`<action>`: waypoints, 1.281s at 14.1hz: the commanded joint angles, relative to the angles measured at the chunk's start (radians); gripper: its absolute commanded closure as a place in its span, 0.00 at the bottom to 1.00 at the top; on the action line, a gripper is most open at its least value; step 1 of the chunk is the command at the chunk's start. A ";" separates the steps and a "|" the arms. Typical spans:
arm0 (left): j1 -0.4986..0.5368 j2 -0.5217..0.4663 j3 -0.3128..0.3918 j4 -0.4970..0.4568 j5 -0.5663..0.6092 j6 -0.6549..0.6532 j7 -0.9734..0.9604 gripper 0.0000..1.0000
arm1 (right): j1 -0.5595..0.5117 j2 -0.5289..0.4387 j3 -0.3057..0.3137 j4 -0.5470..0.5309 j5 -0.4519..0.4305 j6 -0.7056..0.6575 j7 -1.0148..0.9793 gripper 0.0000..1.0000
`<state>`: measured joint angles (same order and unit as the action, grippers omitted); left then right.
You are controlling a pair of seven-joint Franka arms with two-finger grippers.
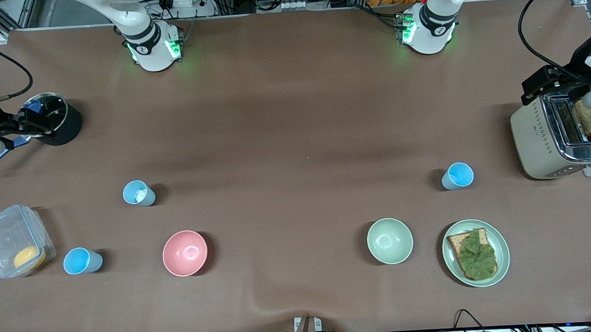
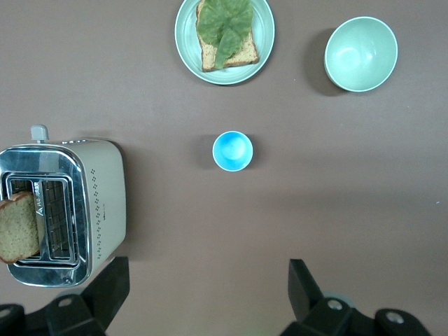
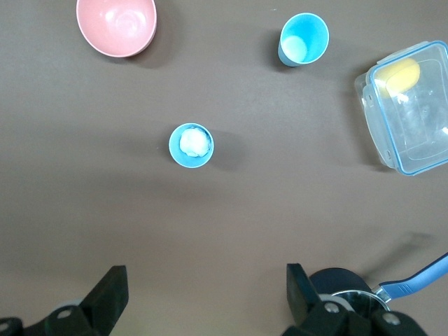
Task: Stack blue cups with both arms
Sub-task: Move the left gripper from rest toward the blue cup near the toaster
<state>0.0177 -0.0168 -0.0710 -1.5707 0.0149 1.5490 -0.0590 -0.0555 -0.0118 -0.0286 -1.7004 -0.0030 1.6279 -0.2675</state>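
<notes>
Three blue cups stand apart on the desk (image 1: pixel 292 110): one with a white bit inside (image 1: pixel 138 193), one beside the lidded box holding something yellow (image 1: pixel 81 261), one near the toaster (image 1: pixel 458 175). Left gripper (image 2: pixel 206 290) and right gripper (image 3: pixel 206 294) hover, fingers spread, empty.

Open table (image 1: pixel 294 135) around three well-spaced blue cups (image 1: pixel 138 193)
</notes>
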 commanded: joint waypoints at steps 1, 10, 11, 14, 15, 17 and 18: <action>0.007 -0.009 -0.001 -0.015 -0.009 0.025 0.024 0.00 | -0.017 -0.022 0.010 -0.019 0.009 -0.002 0.010 0.00; 0.008 0.006 -0.001 -0.028 -0.003 0.057 0.027 0.00 | -0.018 -0.022 0.010 -0.019 0.009 -0.002 0.008 0.00; 0.010 0.014 0.000 -0.028 -0.001 0.059 0.027 0.00 | -0.018 -0.022 0.010 -0.019 0.009 -0.002 0.008 0.00; 0.027 0.040 0.000 -0.031 -0.006 0.062 0.024 0.00 | -0.018 -0.022 0.010 -0.019 0.009 -0.002 0.010 0.00; 0.036 0.052 0.000 -0.031 -0.010 0.062 0.024 0.00 | -0.018 -0.022 0.010 -0.019 0.009 -0.002 0.008 0.00; 0.051 0.057 0.000 -0.040 -0.013 0.062 0.018 0.00 | -0.018 -0.022 0.010 -0.019 0.009 -0.002 0.010 0.00; 0.068 0.057 -0.001 -0.061 -0.013 0.056 0.016 0.00 | -0.018 -0.022 0.010 -0.019 0.009 -0.002 0.008 0.00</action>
<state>0.0571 0.0478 -0.0691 -1.6030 0.0149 1.6031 -0.0590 -0.0556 -0.0117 -0.0300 -1.7004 -0.0030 1.6275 -0.2670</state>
